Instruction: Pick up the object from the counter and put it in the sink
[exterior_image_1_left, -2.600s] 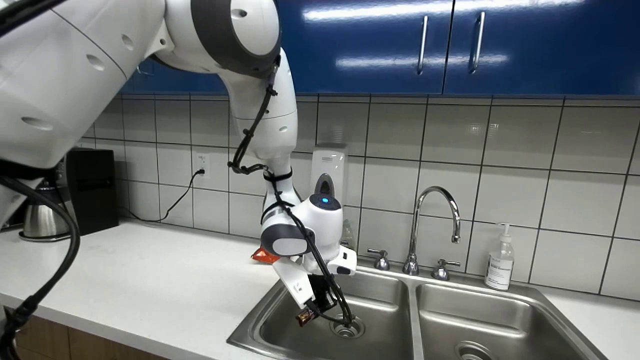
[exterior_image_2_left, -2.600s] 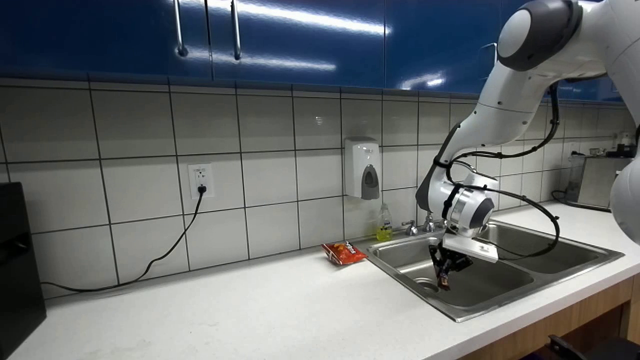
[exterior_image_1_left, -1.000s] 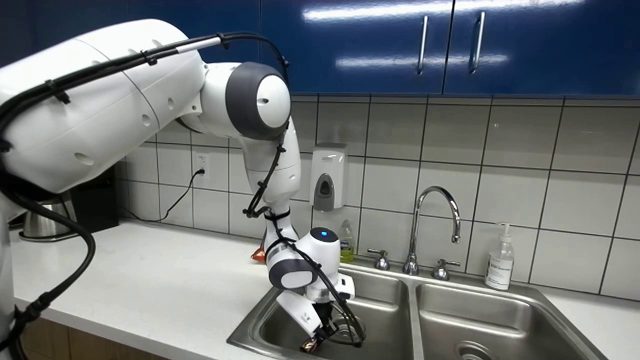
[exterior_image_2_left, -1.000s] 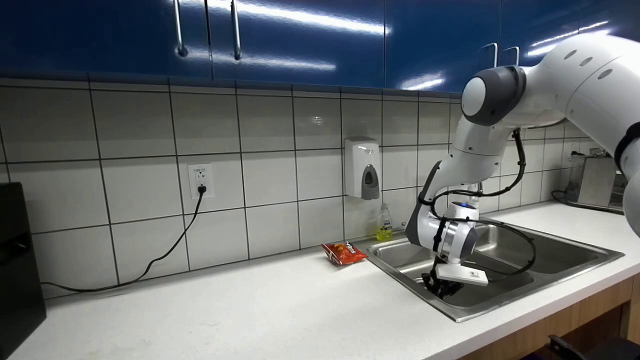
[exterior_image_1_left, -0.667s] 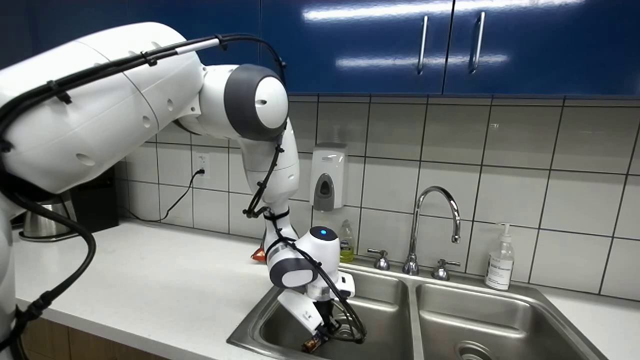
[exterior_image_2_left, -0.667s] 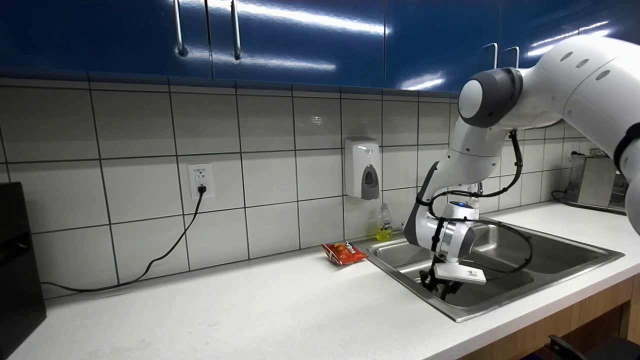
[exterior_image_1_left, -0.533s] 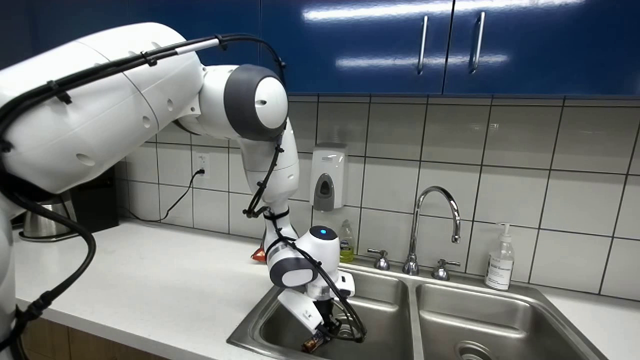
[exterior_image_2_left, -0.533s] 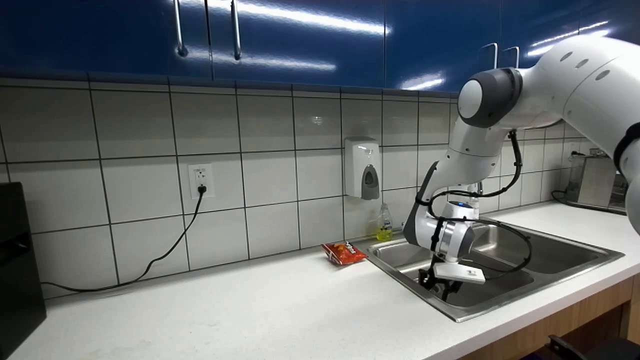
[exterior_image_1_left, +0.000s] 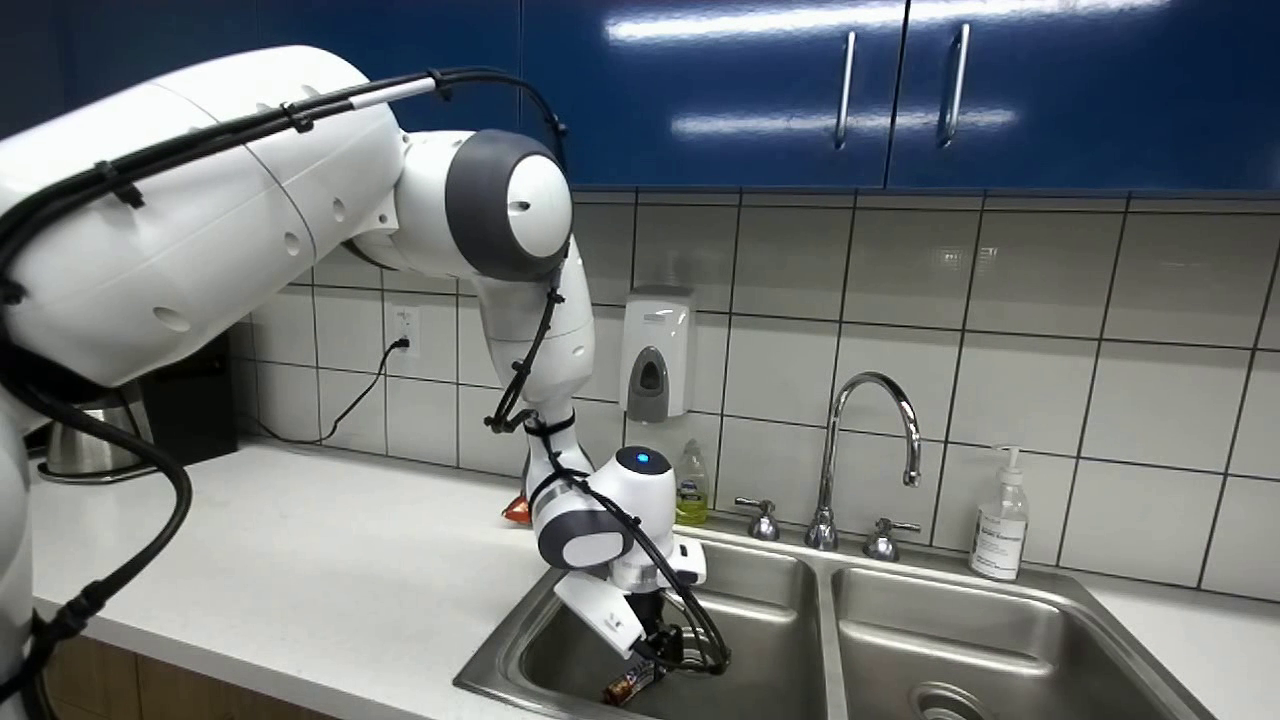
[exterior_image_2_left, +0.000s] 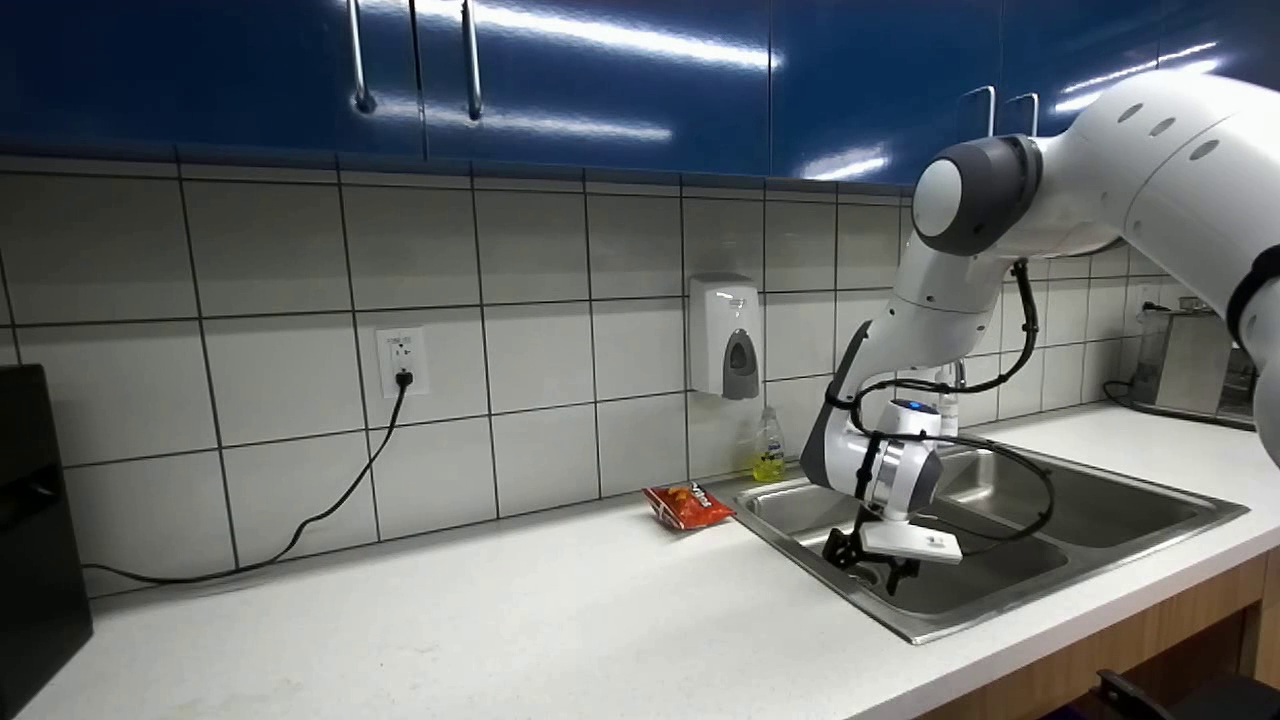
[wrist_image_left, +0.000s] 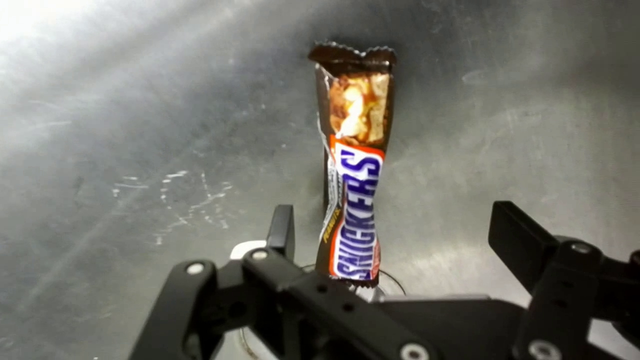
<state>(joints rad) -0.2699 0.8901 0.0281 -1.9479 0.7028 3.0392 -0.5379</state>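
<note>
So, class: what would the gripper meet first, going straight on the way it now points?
Probably the sink floor: in the wrist view, the open gripper straddles the Snickers bar, though depth is unclear.

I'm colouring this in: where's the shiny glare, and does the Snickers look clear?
In both exterior views, white glare streaks the blue cabinets; in the wrist view, the steel sink basin washes out white at the top left; in an exterior view, the Snickers bar looks tiny, letters unreadable, though the wrist view shows its name clearly.
</note>
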